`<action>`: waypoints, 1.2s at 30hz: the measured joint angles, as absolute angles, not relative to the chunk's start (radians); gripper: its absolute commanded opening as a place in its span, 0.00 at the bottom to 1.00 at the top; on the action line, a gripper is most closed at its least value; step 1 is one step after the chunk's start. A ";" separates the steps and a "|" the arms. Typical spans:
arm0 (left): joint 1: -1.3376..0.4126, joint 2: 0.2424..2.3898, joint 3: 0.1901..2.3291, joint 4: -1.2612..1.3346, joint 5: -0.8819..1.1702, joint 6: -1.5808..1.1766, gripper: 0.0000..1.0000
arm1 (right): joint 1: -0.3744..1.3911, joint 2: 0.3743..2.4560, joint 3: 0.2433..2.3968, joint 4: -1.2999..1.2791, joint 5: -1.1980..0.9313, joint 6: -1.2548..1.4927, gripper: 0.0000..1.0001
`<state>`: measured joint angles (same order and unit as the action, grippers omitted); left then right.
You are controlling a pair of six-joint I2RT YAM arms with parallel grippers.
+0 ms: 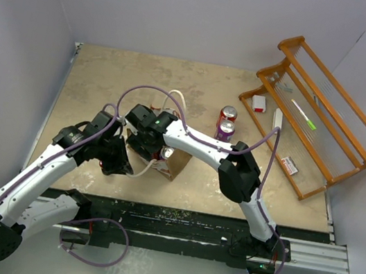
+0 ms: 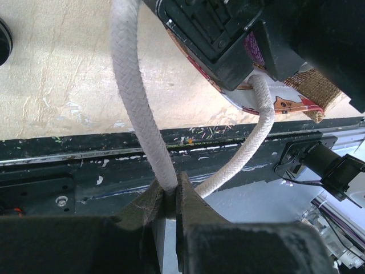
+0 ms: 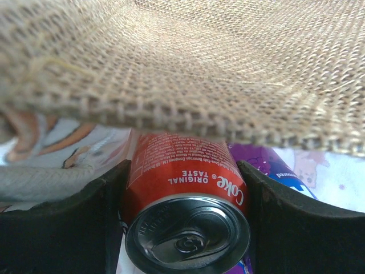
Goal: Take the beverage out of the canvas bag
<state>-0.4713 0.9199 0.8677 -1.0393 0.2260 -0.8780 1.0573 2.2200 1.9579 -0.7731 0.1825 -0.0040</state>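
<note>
The canvas bag (image 1: 176, 167) stands on the table a little left of the centre of the top view, just above the dark front rail, and the two arms hide most of it. The left gripper (image 2: 170, 191) is closed tight on a white rope handle (image 2: 134, 103) of the bag; in the left wrist view the rope runs from the top of the frame down into the pinched fingers near the bottom centre. The right gripper (image 3: 183, 171) reaches inside the bag, under the brown woven side that fills the upper part of the right wrist view. Its two black fingers lie narrow against both sides of a red Coke can (image 3: 185, 200), with no gap to see. A purple can (image 3: 268, 162) lies behind it, to the right. On the table right of the bag, apart from it, stand a second red can (image 1: 229, 113) and a second purple can (image 1: 225, 130), close together.
</note>
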 measured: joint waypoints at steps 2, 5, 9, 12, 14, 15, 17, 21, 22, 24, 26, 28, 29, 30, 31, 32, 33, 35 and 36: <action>-0.471 0.920 0.868 -1.039 0.224 -0.878 0.00 | 1.057 2.220 1.960 -0.775 0.181 -0.004 0.66; -0.471 0.920 0.868 -1.040 0.224 -0.877 0.00 | 1.057 2.220 1.962 -0.776 0.179 -0.002 0.62; -0.471 0.920 0.868 -1.040 0.223 -0.874 0.00 | 1.057 2.219 1.963 -0.777 0.176 0.007 0.52; -0.471 0.920 0.868 -1.042 0.223 -0.871 0.00 | 1.057 2.218 1.963 -0.775 0.172 0.025 0.41; -0.471 0.920 0.868 -1.043 0.224 -0.871 0.00 | 1.057 2.216 1.962 -0.773 0.170 0.038 0.35; -0.471 0.920 0.868 -1.044 0.224 -0.871 0.00 | 1.056 2.212 1.959 -0.771 0.168 0.046 0.32; -0.471 0.918 0.868 -1.048 0.224 -0.871 0.00 | 1.056 2.202 1.951 -0.768 0.165 0.065 0.28; -0.471 0.915 0.868 -1.052 0.224 -0.871 0.00 | 1.055 2.183 1.938 -0.762 0.163 0.100 0.20; -0.471 0.914 0.868 -1.053 0.224 -0.871 0.00 | 1.054 2.181 1.938 -0.761 0.161 0.107 0.19; -0.471 0.914 0.868 -1.053 0.224 -0.871 0.00 | 1.048 2.176 1.938 -0.760 0.157 0.126 0.17; -0.471 0.914 0.868 -1.054 0.224 -0.871 0.00 | 1.041 2.168 1.930 -0.753 0.146 0.144 0.15; -0.471 0.914 0.868 -1.053 0.225 -0.871 0.00 | 1.031 2.152 1.915 -0.747 0.130 0.166 0.14; -0.471 0.914 0.868 -1.053 0.225 -0.871 0.00 | 1.027 2.145 1.910 -0.745 0.122 0.174 0.13; -0.471 0.914 0.868 -1.053 0.225 -0.871 0.00 | 1.021 2.136 1.905 -0.743 0.109 0.186 0.12; -0.471 0.914 0.868 -1.053 0.225 -0.871 0.00 | 1.017 2.127 1.902 -0.741 0.101 0.195 0.12; -0.471 0.914 0.868 -1.052 0.224 -0.871 0.00 | 1.011 2.116 1.898 -0.738 0.086 0.207 0.12; -0.471 0.914 0.868 -1.052 0.225 -0.871 0.00 | 1.004 2.103 1.894 -0.735 0.075 0.218 0.11; -0.471 0.914 0.867 -1.052 0.225 -0.871 0.00 | 0.991 2.075 1.887 -0.728 0.055 0.239 0.11; -0.471 0.914 0.868 -1.051 0.225 -0.871 0.00 | 0.984 2.061 1.882 -0.722 0.045 0.249 0.10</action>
<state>-0.4713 0.9142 0.8677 -1.0512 0.2249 -0.8715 0.9840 2.0605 1.8820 -0.7223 0.0452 0.2493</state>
